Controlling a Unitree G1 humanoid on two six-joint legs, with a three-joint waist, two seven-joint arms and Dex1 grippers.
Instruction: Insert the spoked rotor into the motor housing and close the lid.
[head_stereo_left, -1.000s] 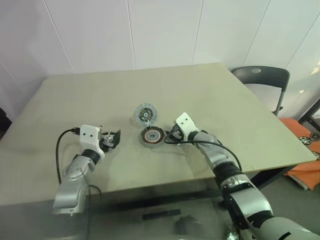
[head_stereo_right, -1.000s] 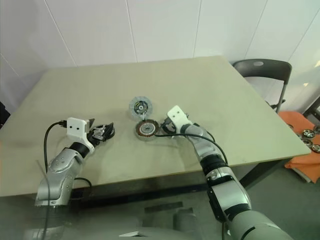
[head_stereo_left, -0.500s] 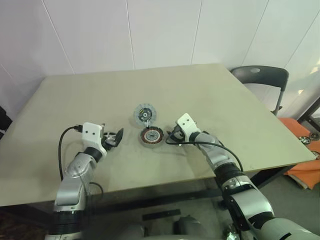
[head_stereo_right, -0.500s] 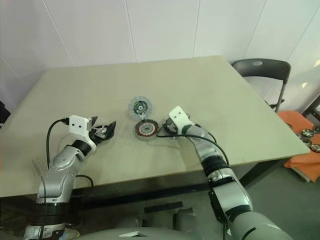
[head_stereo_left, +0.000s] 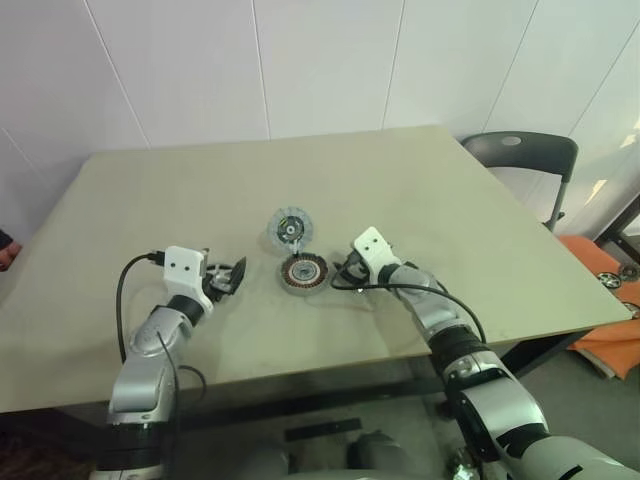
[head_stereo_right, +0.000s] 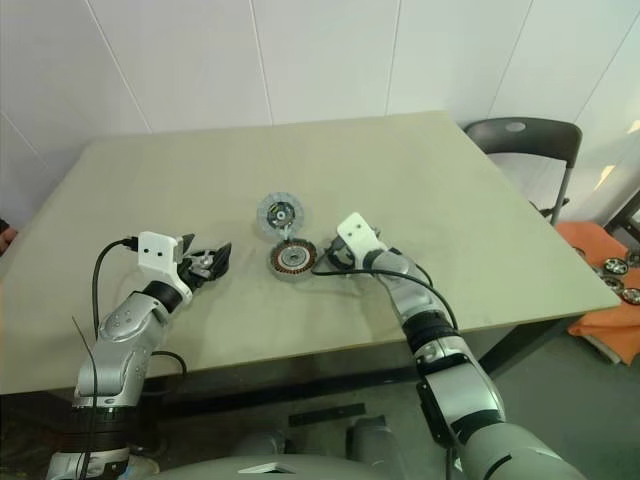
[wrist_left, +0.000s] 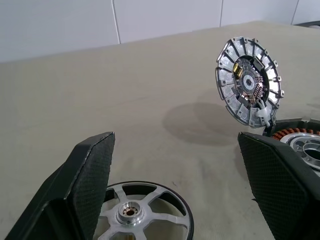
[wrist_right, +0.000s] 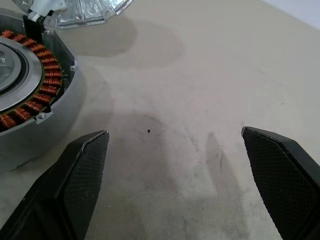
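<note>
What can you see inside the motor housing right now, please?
The motor housing holds a ring of copper coils around a pale centre; no rotor is seated. Its hinged lid stands open. Beneath the coils is hidden.

Motor housing (head_stereo_left: 303, 271) mid-table, between left pincer (head_stereo_left: 232, 279), right pincer (head_stereo_left: 345, 272).

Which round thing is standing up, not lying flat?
The grey ribbed lid, propped up on edge at the copper-coil housing's far side. The housing and the spoked wheel both lie flat.
</note>
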